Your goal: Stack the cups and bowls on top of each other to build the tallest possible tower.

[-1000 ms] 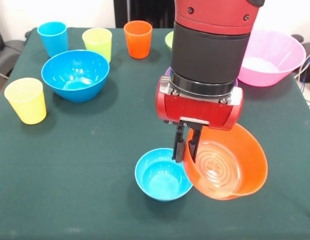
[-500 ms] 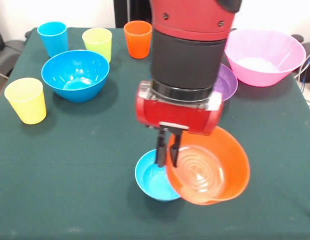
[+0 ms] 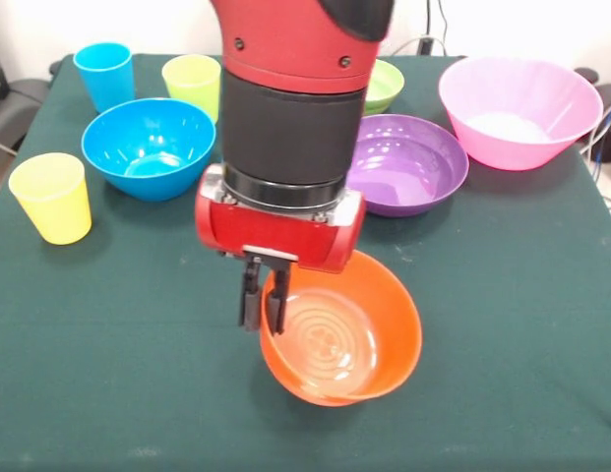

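My gripper hangs low over the near middle of the table, shut on the left rim of the small orange bowl, which tilts slightly. What lies under that bowl is hidden, so the tower is hidden. Behind stand the deep blue bowl, the purple bowl, the large pink bowl and a green bowl, partly behind the arm. A blue cup and a lime green cup stand at the far left. A yellow cup stands at the left edge.
The dark green tablecloth covers the whole table. The thick red and black arm blocks the view of the far middle. A cable hangs off the right edge.
The arm carried the orange bowl leftward over the small light-blue bowl, which the orange bowl now covers. The arm now hides the orange cup and has uncovered the purple and green bowls.
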